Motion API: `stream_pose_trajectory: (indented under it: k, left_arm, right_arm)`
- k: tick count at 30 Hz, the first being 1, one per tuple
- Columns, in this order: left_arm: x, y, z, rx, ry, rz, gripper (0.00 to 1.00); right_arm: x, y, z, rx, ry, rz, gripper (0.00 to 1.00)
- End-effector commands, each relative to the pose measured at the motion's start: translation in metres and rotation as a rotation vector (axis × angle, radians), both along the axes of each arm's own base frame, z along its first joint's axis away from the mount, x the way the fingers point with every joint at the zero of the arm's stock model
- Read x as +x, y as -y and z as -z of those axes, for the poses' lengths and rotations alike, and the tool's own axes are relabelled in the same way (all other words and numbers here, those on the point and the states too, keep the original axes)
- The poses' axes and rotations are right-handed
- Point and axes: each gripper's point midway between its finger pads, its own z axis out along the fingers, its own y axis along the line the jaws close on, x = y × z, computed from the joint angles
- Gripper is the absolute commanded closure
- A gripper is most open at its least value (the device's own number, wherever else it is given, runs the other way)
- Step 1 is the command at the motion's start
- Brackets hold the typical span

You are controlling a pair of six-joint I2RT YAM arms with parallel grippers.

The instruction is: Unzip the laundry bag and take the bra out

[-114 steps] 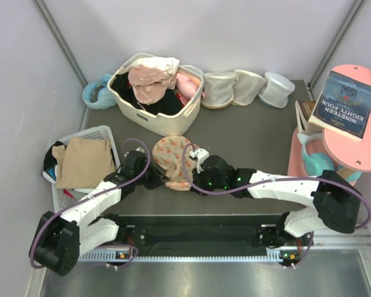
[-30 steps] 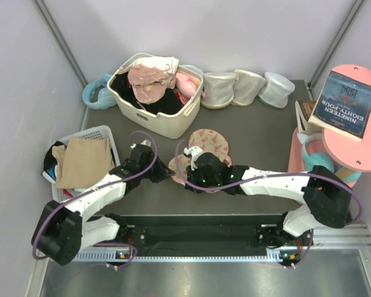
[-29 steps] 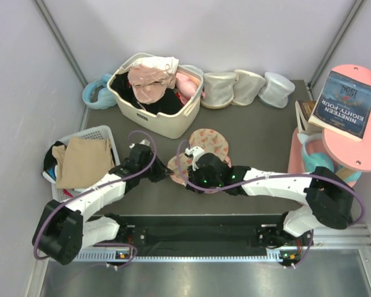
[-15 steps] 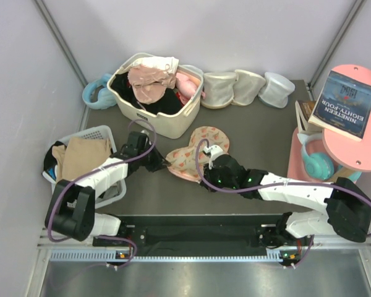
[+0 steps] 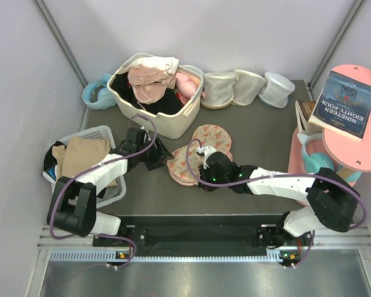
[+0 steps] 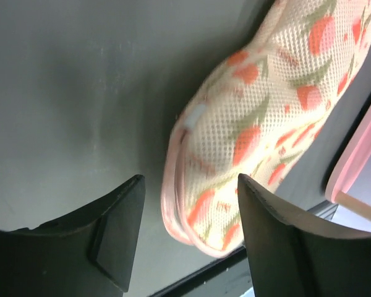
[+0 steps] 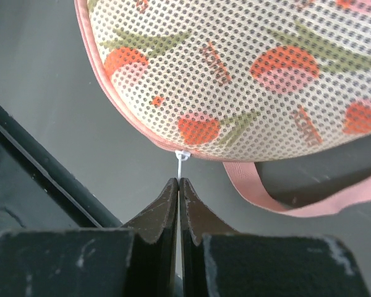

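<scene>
Dark matte table (image 5: 260, 139), domed peach mesh laundry bag (image 5: 213, 137), thin white pull (image 7: 180, 162)

Book (image 5: 348, 102) on pink table (image 5: 365, 158), right edge of top view: cover reads "NINETEEN EIGHTY-FOUR" along its lower edge; large "1984" above it, faint. Bag (image 7: 247, 74) mesh print has tiny orange lettering in both wrist views, too blurred to read. Nothing else legible.
</scene>
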Motion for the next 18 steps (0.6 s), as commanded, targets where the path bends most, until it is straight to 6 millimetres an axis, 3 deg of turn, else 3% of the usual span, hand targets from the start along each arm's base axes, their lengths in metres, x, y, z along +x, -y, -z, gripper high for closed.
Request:
stream_pose_trajectory:
  k: [1, 8, 13, 18]
  left_arm:
    - [-0.019, -0.005, -0.01, -0.02, 0.008, -0.019, 0.33]
    - [-0.055, 0.0, 0.008, -0.052, -0.069, -0.034, 0.33]
    - [-0.049, 0.006, 0.005, -0.103, -0.054, -0.072, 0.33]
    - [-0.039, 0.012, 0.01, -0.118, -0.055, -0.09, 0.37]
  right_arm:
    - [0.014, -0.038, -0.031, 0.109, 0.033, -0.059, 1.0]
    - [0.019, -0.073, -0.038, 0.148, 0.029, -0.142, 1.0]
    - [0.017, -0.087, -0.039, 0.161, 0.02, -0.179, 1.0]
    - [0.014, -0.088, -0.038, 0.167, 0.016, -0.191, 1.0]
